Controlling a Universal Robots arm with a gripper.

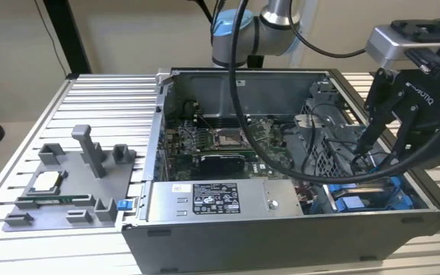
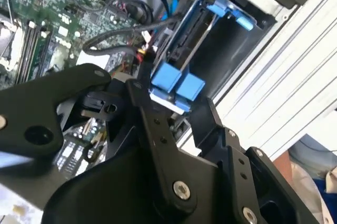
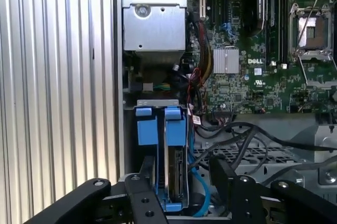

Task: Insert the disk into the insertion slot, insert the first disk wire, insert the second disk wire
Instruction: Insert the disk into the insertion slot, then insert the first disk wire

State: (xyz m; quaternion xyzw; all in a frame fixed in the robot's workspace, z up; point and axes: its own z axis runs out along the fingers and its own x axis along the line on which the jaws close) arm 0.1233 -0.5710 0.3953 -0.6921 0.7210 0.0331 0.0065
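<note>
Insertion slot [image 1: 373, 196]: in the computer case [image 1: 281, 232], near corner at the exterior view's right.
Disk [image 3: 175, 174]: on edge inside the slot, blue tabs outward.
Gripper [image 2: 172, 101]: fingers spread, one either side of the blue tabs.

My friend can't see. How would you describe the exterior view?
A black robot gripper hangs over the blue insertion slot at the exterior view's right of an open computer case. Its green motherboard shows, and a grey parts holder lies on the table beside it.

Grey metal insertion slot [image 3: 157, 101], smooth blue plastic tabs [image 3: 176, 125] — table [image 1: 105, 97] ribbed matt metal.
</note>
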